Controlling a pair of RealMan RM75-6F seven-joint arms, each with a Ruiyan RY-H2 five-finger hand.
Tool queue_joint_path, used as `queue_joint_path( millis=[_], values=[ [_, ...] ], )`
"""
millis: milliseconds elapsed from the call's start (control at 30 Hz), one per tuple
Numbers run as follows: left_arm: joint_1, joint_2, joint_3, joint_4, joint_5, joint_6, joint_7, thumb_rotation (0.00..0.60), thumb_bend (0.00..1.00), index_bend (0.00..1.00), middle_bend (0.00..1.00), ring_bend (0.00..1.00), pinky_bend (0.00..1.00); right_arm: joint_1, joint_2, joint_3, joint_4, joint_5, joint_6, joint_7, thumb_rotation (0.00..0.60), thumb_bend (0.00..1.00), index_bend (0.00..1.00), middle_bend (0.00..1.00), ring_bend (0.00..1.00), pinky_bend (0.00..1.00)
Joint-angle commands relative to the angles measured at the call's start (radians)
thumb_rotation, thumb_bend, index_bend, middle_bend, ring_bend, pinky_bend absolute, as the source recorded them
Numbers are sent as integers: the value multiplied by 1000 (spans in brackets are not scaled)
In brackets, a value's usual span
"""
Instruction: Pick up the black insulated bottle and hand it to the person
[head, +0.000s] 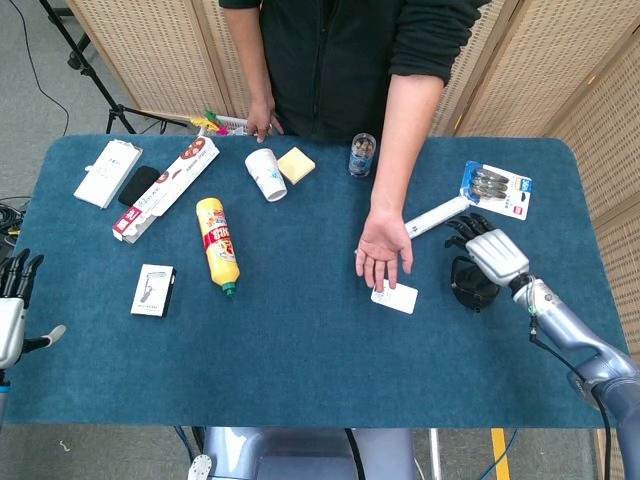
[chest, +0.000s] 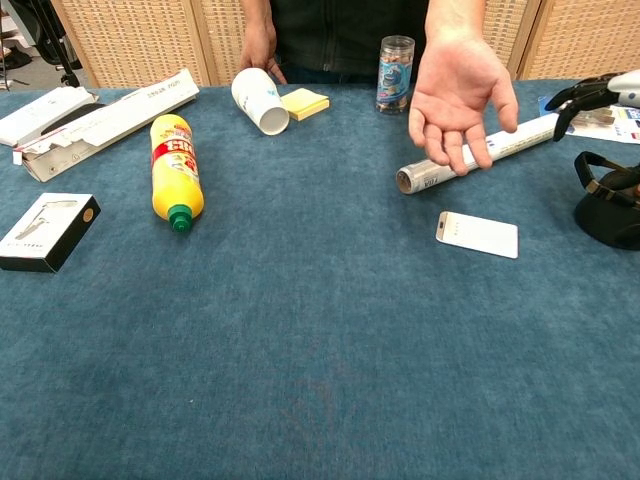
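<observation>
The black insulated bottle (head: 470, 285) stands at the right of the blue table, its strap and body also at the chest view's right edge (chest: 610, 205). My right hand (head: 485, 250) hovers just above it with fingers spread and holds nothing; its dark fingers (chest: 580, 95) show above the bottle. The person's open palm (head: 382, 250) (chest: 458, 95) waits left of the bottle, over a white card (head: 395, 297). My left hand (head: 12, 305) hangs off the table's left edge, fingers apart and empty.
A white tube (chest: 480, 152) lies behind the person's palm. A blister pack (head: 497, 187) is at the far right. A yellow bottle (head: 218, 244), paper cup (head: 266, 174), sticky notes (head: 296, 165), small jar (head: 362, 154) and boxes (head: 154, 290) lie to the left.
</observation>
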Motion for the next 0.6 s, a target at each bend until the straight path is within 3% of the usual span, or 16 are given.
queue_joint_path(
  millis=[33, 133, 233, 400, 600],
  values=[
    [0, 0, -1, 0, -2, 0, -2, 600, 0, 0, 0, 0, 121, 8, 2, -3, -9, 3, -9, -4, 600, 501, 356, 114, 0, 44],
    [0, 1, -1, 1, -4, -1, -5, 600, 0, 0, 0, 0, 121, 18, 10, -12, -28, 5, -26, -12, 600, 687, 378, 114, 0, 44],
    [-1, 2, 0, 1, -4, -2, -6, 600, 0, 0, 0, 0, 121, 23, 15, -20, -42, 4, -36, -29, 600, 801, 383, 114, 0, 44],
    [0, 3, 0, 0, -4, 0, -9, 600, 0, 0, 0, 0, 121, 21, 20, -24, -58, 11, -36, -52, 600, 827, 433, 114, 0, 48],
    [-1, 4, 1, -1, -3, 0, -10, 600, 0, 0, 0, 0, 121, -6, 6, -18, -44, 35, -7, -70, 600, 827, 617, 141, 0, 74]
  ],
)
